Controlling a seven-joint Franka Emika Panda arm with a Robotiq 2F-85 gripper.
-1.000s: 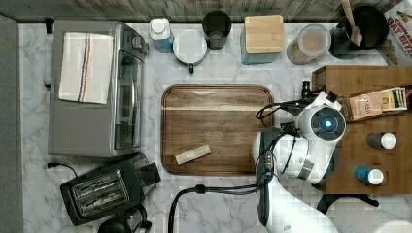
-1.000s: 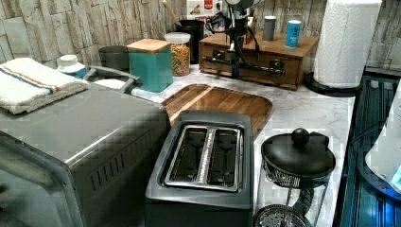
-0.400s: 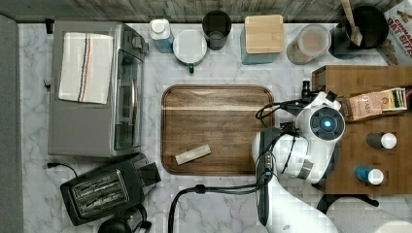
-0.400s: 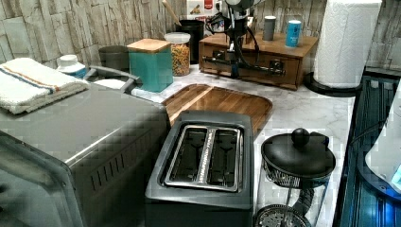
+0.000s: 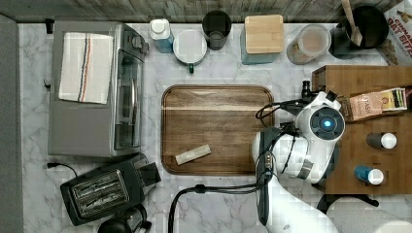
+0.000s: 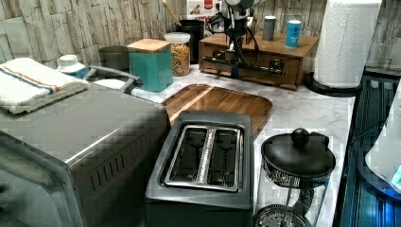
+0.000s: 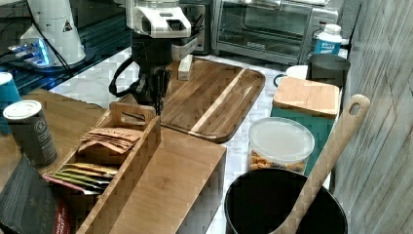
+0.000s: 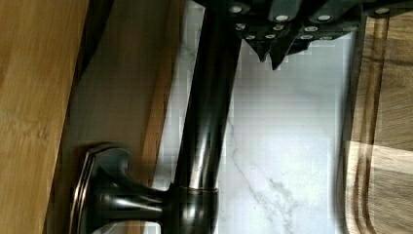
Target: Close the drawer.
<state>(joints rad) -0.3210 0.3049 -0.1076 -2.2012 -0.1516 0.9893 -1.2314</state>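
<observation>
The drawer sits in the wooden cabinet at the back of the counter, its front about flush with the cabinet face. A long black bar handle runs along the front. My gripper hangs fingers-down right at this handle. In the wrist view the handle stands out from the drawer front. My gripper is shut with nothing between its fingers, on the handle's marble side and close beside the bar. In the right view the gripper points down just in front of the cabinet.
A dark wooden tray holding a small block lies on the marble next to the cabinet. A tea-bag box and cans stand on the cabinet top. A paper towel roll, toaster and jars surround the area.
</observation>
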